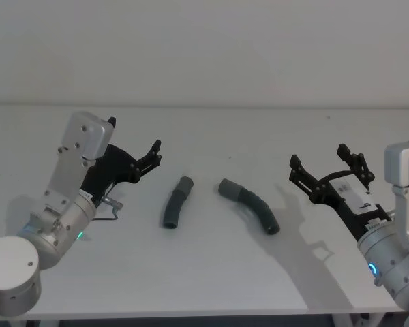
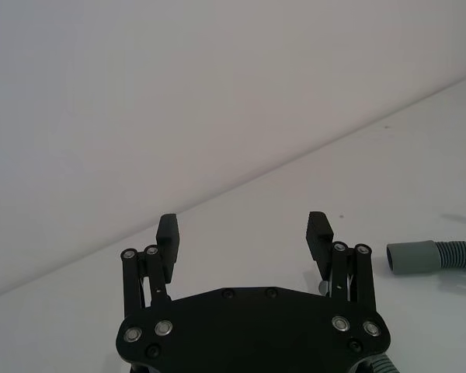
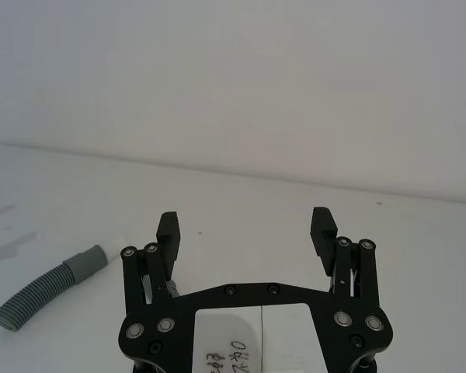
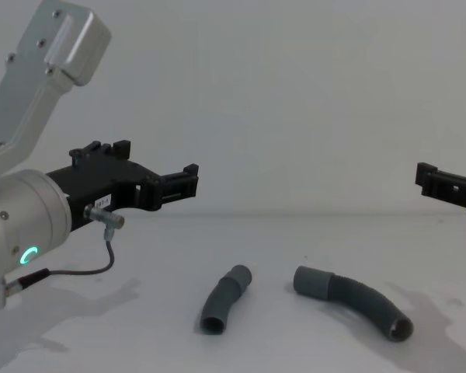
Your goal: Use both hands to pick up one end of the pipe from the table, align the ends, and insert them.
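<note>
Short dark grey curved corrugated hose piece (image 1: 175,211) lying mid-table; longer ribbed grey hose piece (image 1: 249,205) at its 3 o'clock, apart. Smooth grey cuffs (image 1: 185,184) at the 12 o'clock ends. Probably light, bendy along ribs, firmer at cuffs: best gripped just behind each cuff. Plain white table (image 1: 211,272) beneath. Black left hand (image 2: 243,233) at 9 o'clock, black right hand (image 1: 318,157) at 3 o'clock, both spread wide, empty, raised.
</note>
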